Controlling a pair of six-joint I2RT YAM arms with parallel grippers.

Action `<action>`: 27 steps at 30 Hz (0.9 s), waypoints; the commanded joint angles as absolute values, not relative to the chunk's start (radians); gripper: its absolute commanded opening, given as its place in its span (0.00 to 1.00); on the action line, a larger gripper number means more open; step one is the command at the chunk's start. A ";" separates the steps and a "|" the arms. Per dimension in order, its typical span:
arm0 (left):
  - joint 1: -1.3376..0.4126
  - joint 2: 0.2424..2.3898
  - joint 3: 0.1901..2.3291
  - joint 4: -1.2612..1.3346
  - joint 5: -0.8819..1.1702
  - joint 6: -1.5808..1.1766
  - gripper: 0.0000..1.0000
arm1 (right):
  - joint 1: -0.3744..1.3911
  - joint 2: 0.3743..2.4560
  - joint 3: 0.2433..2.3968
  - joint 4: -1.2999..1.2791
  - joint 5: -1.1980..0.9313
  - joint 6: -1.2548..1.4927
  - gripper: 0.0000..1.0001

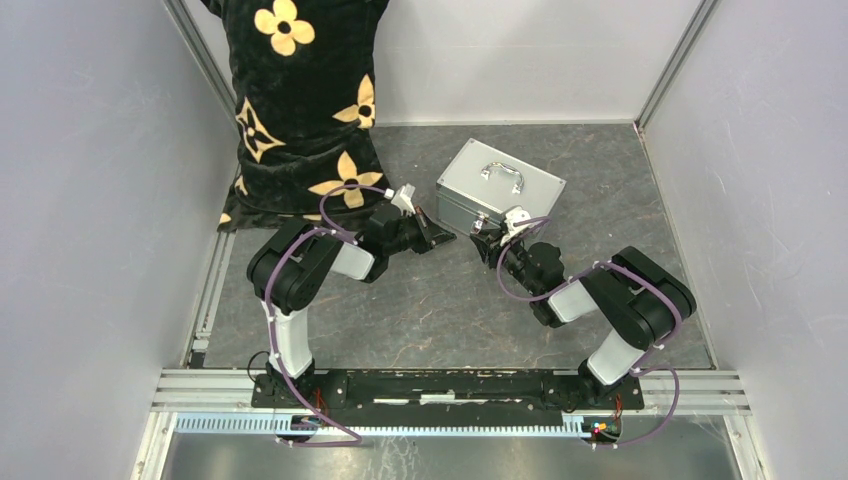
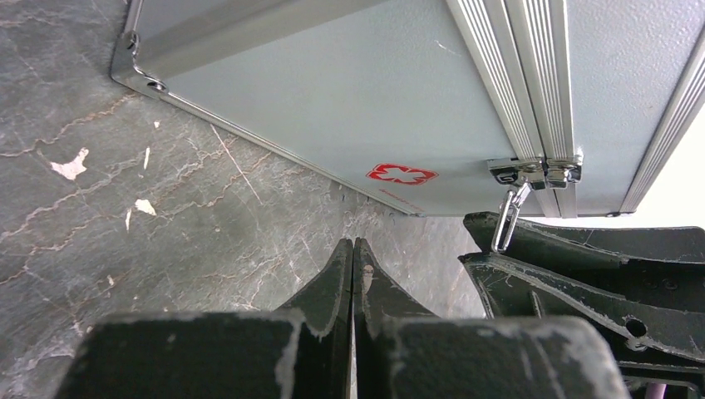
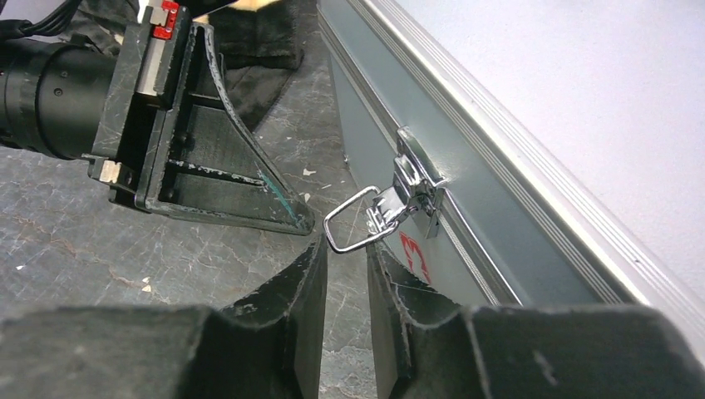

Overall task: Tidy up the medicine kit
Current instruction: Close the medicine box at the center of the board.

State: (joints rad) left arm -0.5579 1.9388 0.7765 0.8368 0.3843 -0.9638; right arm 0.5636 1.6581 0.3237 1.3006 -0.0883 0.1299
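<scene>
Where the arms are bolted, near edge: left arm and right arm rise side by side from a metal rail and both bend inward toward the middle
Counter: dark grey stone-look surface with pale veins and a few white chips, carrying everything in view
Left end effector: clenched, its two black fingers pressed flat together with nothing between them; the tips point at the case's front face, just beside it, with a strip of counter showing between
Right end effector: released, jaws a narrow gap apart with nothing between them; the tips sit just below the latch, close beside the left tips
Wire loop: bright metal, swung out from the latch toward the right tips; whether it touches a finger I cannot tell
Latch: chrome, mounted on the seam of the front face
Red cross mark: small emblem low on the front face, left of the latch in the left wrist view
Medicine kit: silver-grey metal case with ribbed edges, lid down, resting on the middle of the counter and turned at an angle, right behind both end effectors
Handle: curved chrome, lying on the lid
Black fabric: black with pale yellow flowers, at the far left, behind the left arm
Walls: plain white, closing in the far side
</scene>
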 commanded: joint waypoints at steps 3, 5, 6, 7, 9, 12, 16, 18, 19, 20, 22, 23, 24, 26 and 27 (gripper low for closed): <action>-0.561 1.961 0.807 0.886 0.419 -0.940 0.02 | 0.560 1.647 0.353 1.365 -0.135 0.134 0.28; -0.564 1.969 0.822 0.887 0.433 -0.941 0.02 | 0.559 1.643 0.352 1.364 -0.136 0.135 0.28; -0.566 1.972 0.830 0.885 0.437 -0.940 0.02 | 0.559 1.639 0.352 1.361 -0.137 0.135 0.28; -0.568 1.975 0.839 0.885 0.440 -0.940 0.02 | 0.559 1.637 0.351 1.359 -0.136 0.135 0.28; -0.577 1.980 0.862 0.878 0.446 -0.936 0.02 | 0.558 1.630 0.351 1.353 -0.136 0.134 0.28; -0.592 1.990 0.906 0.863 0.455 -0.930 0.02 | 0.558 1.623 0.352 1.347 -0.133 0.130 0.28; -0.603 2.005 0.960 0.830 0.464 -0.915 0.02 | 0.558 1.621 0.351 1.338 -0.118 0.123 0.28; -0.604 2.010 0.974 0.821 0.468 -0.911 0.02 | 0.557 1.618 0.350 1.333 -0.115 0.120 0.28; -0.606 2.011 0.978 0.822 0.472 -0.911 0.02 | 0.555 1.615 0.350 1.331 -0.115 0.119 0.28; -0.608 2.010 0.981 0.822 0.475 -0.910 0.02 | 0.556 1.614 0.350 1.329 -0.111 0.118 0.28; -0.613 2.010 0.988 0.815 0.477 -0.905 0.02 | 0.553 1.612 0.350 1.325 -0.109 0.116 0.27; -0.615 2.010 0.990 0.811 0.479 -0.902 0.02 | 0.551 1.613 0.350 1.324 -0.108 0.115 0.27; -0.618 2.010 0.992 0.808 0.481 -0.899 0.02 | 0.552 1.611 0.351 1.324 -0.107 0.115 0.27; -0.625 2.010 0.992 0.808 0.483 -0.896 0.02 | 0.551 1.609 0.350 1.321 -0.106 0.116 0.27; -0.627 2.009 0.991 0.808 0.483 -0.896 0.02 | 0.550 1.607 0.350 1.321 -0.104 0.114 0.27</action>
State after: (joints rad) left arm -0.6128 2.0003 0.9592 0.8032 0.4557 -0.9623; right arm 0.5571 1.6348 0.3256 1.2999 -0.1104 0.1249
